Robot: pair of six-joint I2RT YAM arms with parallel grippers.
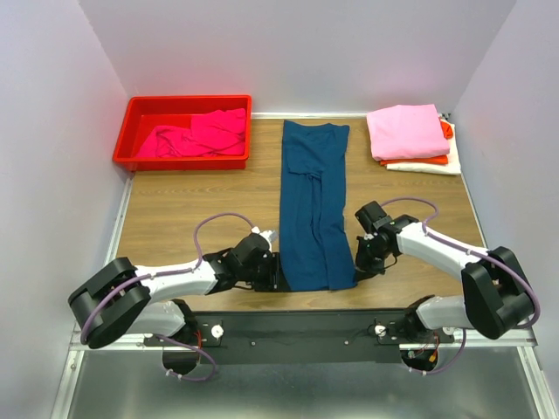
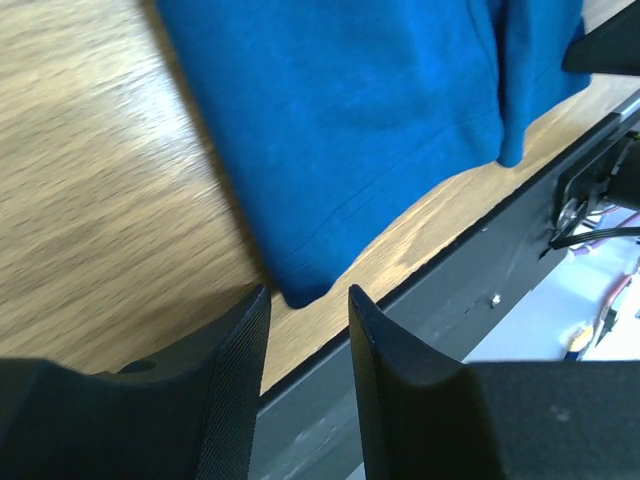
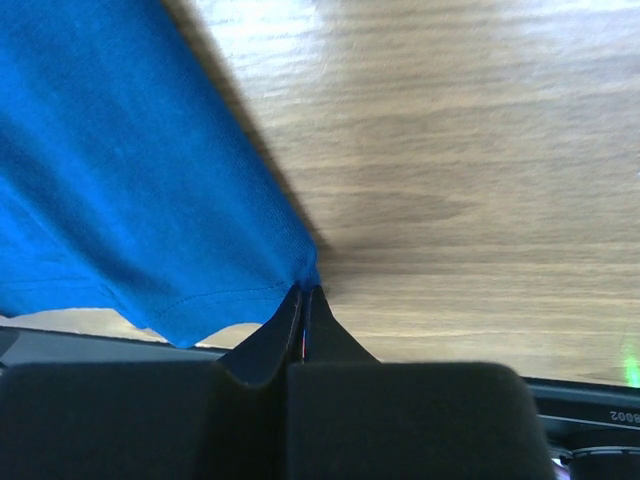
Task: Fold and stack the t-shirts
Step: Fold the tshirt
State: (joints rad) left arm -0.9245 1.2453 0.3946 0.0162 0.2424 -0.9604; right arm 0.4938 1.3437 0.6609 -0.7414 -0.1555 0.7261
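A dark navy t-shirt (image 1: 314, 205) lies folded into a long strip down the middle of the table, its hem toward the arms. My left gripper (image 1: 276, 272) stands open at the shirt's near left corner (image 2: 300, 285). Its fingertips (image 2: 258, 300) straddle the corner's tip and hold nothing. My right gripper (image 1: 360, 266) is shut on the near right corner of the hem (image 3: 285, 270), and the cloth puckers at the pinch. At the back right, a light pink tee (image 1: 406, 131) tops folded orange (image 1: 441, 160) and cream (image 1: 432, 168) ones. Crumpled magenta tees (image 1: 201, 135) lie in the bin.
The red plastic bin (image 1: 127, 140) stands at the back left. The black rail (image 2: 470, 270) along the table's near edge runs close behind both grippers. Grey walls close in the left, right and back sides.
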